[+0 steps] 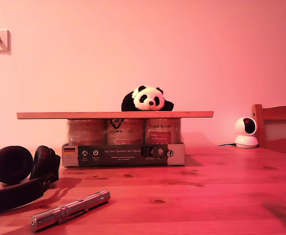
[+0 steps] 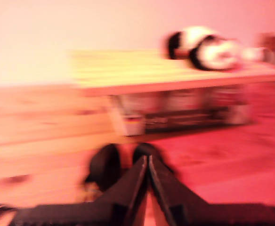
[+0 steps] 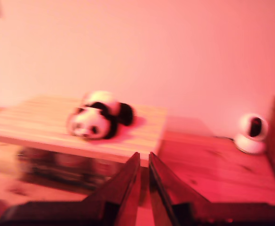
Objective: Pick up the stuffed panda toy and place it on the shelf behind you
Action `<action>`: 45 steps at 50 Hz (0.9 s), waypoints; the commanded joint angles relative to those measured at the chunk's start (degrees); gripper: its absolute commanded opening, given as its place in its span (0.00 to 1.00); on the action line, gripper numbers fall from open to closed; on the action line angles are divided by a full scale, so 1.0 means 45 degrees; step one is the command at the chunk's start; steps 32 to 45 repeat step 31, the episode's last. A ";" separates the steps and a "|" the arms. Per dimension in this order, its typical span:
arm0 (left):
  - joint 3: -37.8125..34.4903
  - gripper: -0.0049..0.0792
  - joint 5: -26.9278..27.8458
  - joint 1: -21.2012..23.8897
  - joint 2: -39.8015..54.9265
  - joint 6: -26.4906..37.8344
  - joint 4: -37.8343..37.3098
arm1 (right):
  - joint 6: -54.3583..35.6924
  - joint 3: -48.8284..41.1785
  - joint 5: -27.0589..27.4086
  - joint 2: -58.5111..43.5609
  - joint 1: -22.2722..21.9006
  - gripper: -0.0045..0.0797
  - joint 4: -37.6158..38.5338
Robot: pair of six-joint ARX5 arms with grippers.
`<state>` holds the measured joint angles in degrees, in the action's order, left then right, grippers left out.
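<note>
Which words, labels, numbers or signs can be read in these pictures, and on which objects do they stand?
"Auf den Spuren ...": white line on the cardboard tray front; the rest is too small to read.
German flag sign: on the tray's front, at the exterior view's left end.
Round icons with captions on the tray: too small.
Labels on the jars under the shelf: blurred, unreadable.
Stuffed panda toy, headphones, metal torch, camera: no text visible.

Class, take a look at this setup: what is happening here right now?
Nothing is being held. The stuffed panda toy lies on the shelf, a plank resting on jars in a cardboard tray. My first gripper and my second gripper are both shut and empty, away from the panda. Headphones and a metal flashlight lie on the table.
</note>
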<state>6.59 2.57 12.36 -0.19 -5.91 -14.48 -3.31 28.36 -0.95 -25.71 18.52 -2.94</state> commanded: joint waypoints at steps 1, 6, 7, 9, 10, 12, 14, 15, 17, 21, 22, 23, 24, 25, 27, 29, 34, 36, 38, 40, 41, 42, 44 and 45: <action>0.0112 0.03 -0.0010 0.0029 -0.0117 0.0063 -0.0117 | -0.0107 -0.0306 -0.0010 0.0180 0.0291 0.10 -0.0112; 0.0112 0.03 -0.0015 0.0029 -0.0117 0.0068 -0.0563 | -0.0325 -0.0306 -0.0015 0.0549 0.0763 0.10 -0.0316; 0.0112 0.03 -0.0015 0.0029 -0.0117 0.0068 -0.0670 | -0.0364 -0.0306 -0.0015 0.0607 0.0840 0.10 -0.0374; 0.0112 0.03 -0.0015 0.0029 -0.0117 0.0068 -0.0908 | -0.0369 -0.0306 -0.0010 0.0729 0.1005 0.10 -0.0476; 0.0112 0.03 -0.0015 0.0029 -0.0117 0.0068 -0.1020 | -0.0369 -0.0306 -0.0015 0.0772 0.1059 0.10 -0.0500; 0.0112 0.03 -0.0015 0.0029 -0.0117 0.0068 -0.1282 | -0.0364 -0.0306 -0.0015 0.0869 0.1190 0.10 -0.0568; 0.0112 0.03 -0.0010 0.0029 -0.0117 0.0068 -0.1540 | -0.0364 -0.0306 -0.0010 0.0928 0.1311 0.10 -0.0583; 0.0112 0.03 -0.0010 0.0029 -0.0117 0.0068 -0.1671 | -0.0364 -0.0306 -0.0010 0.0971 0.1370 0.10 -0.0583; 0.0112 0.03 -0.0015 0.0029 -0.0117 0.0068 -0.1943 | -0.0364 -0.0306 -0.0010 0.1039 0.1447 0.10 -0.0583; 0.0112 0.03 -0.0015 0.0029 -0.0117 0.0068 -0.2453 | -0.0364 -0.0306 -0.0010 0.1146 0.1583 0.10 -0.0641; 0.0112 0.03 -0.0015 0.0029 -0.0117 0.0068 -0.2584 | -0.0369 -0.0306 -0.0010 0.1166 0.1613 0.10 -0.0656; 0.0112 0.03 -0.0010 0.0029 -0.0117 0.0068 -0.2681 | -0.0369 -0.0306 -0.0010 0.1185 0.1632 0.10 -0.0685; 0.0112 0.03 -0.0010 0.0029 -0.0117 0.0068 -0.2793 | -0.0369 -0.0306 -0.0005 0.1209 0.1632 0.10 -0.0709; 0.0112 0.03 -0.0015 0.0029 -0.0117 0.0068 -0.2880 | -0.0369 -0.0306 -0.0010 0.1229 0.1632 0.10 -0.0719; 0.0112 0.03 -0.0010 0.0029 -0.0117 0.0068 -0.3011 | -0.0369 -0.0306 -0.0010 0.1243 0.1632 0.10 -0.0753; 0.0112 0.03 -0.0010 0.0029 -0.0117 0.0068 -0.3123 | -0.0364 -0.0306 -0.0010 0.1273 0.1632 0.10 -0.0806; 0.0112 0.03 -0.0010 0.0029 -0.0117 0.0068 -0.3206 | -0.0364 -0.0306 -0.0010 0.1277 0.1632 0.10 -0.0845; 0.0112 0.03 -0.0010 0.0029 -0.0117 0.0068 -0.3206 | -0.0364 -0.0306 -0.0010 0.1277 0.1632 0.10 -0.0845; 0.0112 0.03 -0.0010 0.0029 -0.0117 0.0068 -0.3206 | -0.0364 -0.0306 -0.0010 0.1277 0.1632 0.10 -0.0845; 0.0112 0.03 -0.0010 0.0029 -0.0117 0.0068 -0.3206 | -0.0364 -0.0306 -0.0010 0.1277 0.1632 0.10 -0.0845; 0.0112 0.03 -0.0010 0.0029 -0.0117 0.0068 -0.3206 | -0.0364 -0.0306 -0.0010 0.1277 0.1632 0.10 -0.0845; 0.0112 0.03 -0.0010 0.0029 -0.0117 0.0068 -0.3206 | -0.0364 -0.0306 -0.0010 0.1277 0.1632 0.10 -0.0845; 0.0112 0.03 -0.0010 0.0029 -0.0117 0.0068 -0.3206 | -0.0364 -0.0306 -0.0010 0.1277 0.1632 0.10 -0.0845; 0.0112 0.03 -0.0010 0.0029 -0.0117 0.0068 -0.3206 | -0.0364 -0.0306 -0.0010 0.1277 0.1632 0.10 -0.0845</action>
